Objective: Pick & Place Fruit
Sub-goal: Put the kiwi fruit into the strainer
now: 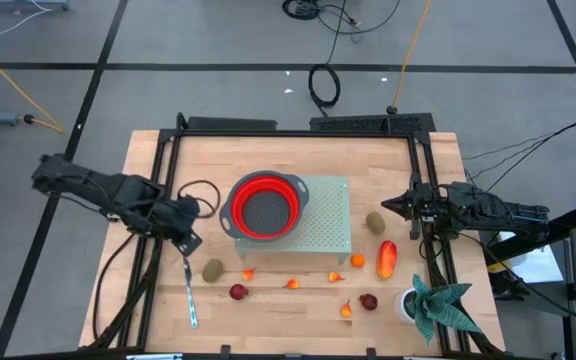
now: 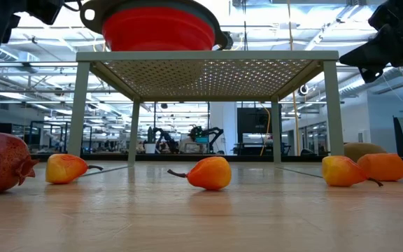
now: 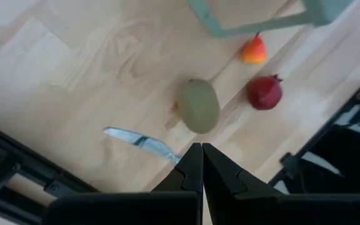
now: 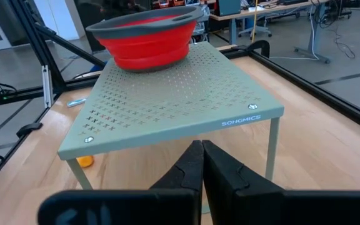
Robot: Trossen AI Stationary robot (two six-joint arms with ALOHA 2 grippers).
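The fruit lies on the wooden table in the high view. One kiwi (image 1: 212, 269) sits near a dark red round piece (image 1: 238, 292), and a second kiwi (image 1: 375, 222) sits by the long red-orange piece (image 1: 386, 257). Another dark red one (image 1: 368, 301) and tiny orange pieces (image 1: 292, 283) lie along the near side. My left gripper (image 1: 190, 242) is shut and hovers above the left kiwi (image 3: 199, 105); its wrist view also shows the dark red piece (image 3: 264, 92). My right gripper (image 1: 387, 205) is shut, right of the shelf and above the right kiwi; it (image 4: 202, 147) faces the red colander (image 4: 145, 34).
A grey-green perforated shelf (image 1: 323, 222) stands mid-table with the red colander (image 1: 264, 207) on top. A silver knife (image 1: 188, 290) lies near the left kiwi. A green plant in a white pot (image 1: 430, 303) stands at the near right corner. Black frame rails (image 1: 158, 170) run along the table's sides.
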